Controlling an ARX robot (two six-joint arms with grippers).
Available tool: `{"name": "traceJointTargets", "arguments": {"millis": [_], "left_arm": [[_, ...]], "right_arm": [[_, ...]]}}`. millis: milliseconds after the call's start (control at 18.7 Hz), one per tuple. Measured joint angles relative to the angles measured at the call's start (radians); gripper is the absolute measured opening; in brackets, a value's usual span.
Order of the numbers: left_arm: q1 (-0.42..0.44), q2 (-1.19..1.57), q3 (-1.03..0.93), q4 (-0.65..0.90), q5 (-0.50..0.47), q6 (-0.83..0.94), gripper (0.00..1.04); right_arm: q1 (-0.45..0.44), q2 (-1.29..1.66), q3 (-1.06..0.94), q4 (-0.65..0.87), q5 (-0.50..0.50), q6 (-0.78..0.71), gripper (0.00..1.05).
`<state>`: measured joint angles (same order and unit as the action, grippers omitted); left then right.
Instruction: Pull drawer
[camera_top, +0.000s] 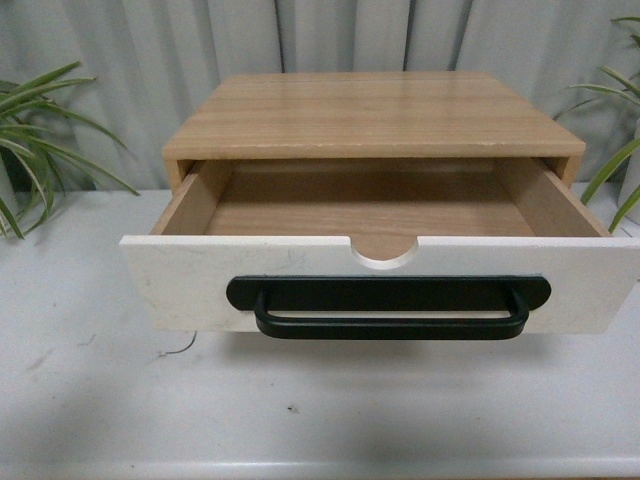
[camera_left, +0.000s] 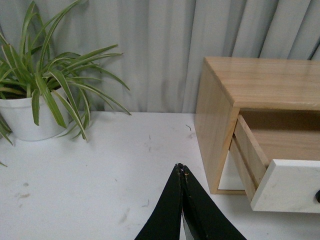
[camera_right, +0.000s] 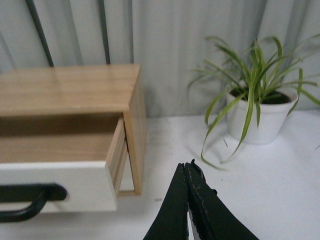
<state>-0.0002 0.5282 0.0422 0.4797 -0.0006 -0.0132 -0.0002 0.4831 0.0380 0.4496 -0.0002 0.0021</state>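
The drawer (camera_top: 180, 285) stands pulled well out of its wooden cabinet (camera_top: 370, 115), showing an empty light wood interior. Its white front carries a long black bar handle (camera_top: 390, 310) and a semicircular notch in the top edge. Neither arm shows in the front view. In the left wrist view my left gripper (camera_left: 181, 167) is shut on nothing, above the white table, apart from the drawer (camera_left: 287, 185) and off its left corner. In the right wrist view my right gripper (camera_right: 188, 165) is shut and empty, off the drawer's (camera_right: 55, 187) right corner, clear of the handle (camera_right: 27, 200).
A potted spider plant (camera_left: 45, 95) stands on the white table (camera_top: 100, 400) left of the cabinet, another plant (camera_right: 255, 110) stands to its right. Grey curtain (camera_top: 330, 35) hangs behind everything.
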Motion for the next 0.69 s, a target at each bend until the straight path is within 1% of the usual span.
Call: {"name": "traceJointTargets", "arguments": {"millis": [53, 214, 694], "left_arm": [[0.0, -0.005, -0.029, 0.052, 0.0, 0.0, 0.02], [0.0, -0.1, -0.032, -0.058, 0.0, 0.0, 0.02], [0.0, -0.204, -0.032, -0.161, 0.0, 0.0, 0.02]], "right_arm": [[0.0, -0.01, -0.025, 0.016, 0.0, 0.0, 0.02], [0.0, -0.107, -0.025, -0.068, 0.0, 0.0, 0.02], [0.0, -0.198, -0.026, -0.164, 0.0, 0.0, 0.02]]}}
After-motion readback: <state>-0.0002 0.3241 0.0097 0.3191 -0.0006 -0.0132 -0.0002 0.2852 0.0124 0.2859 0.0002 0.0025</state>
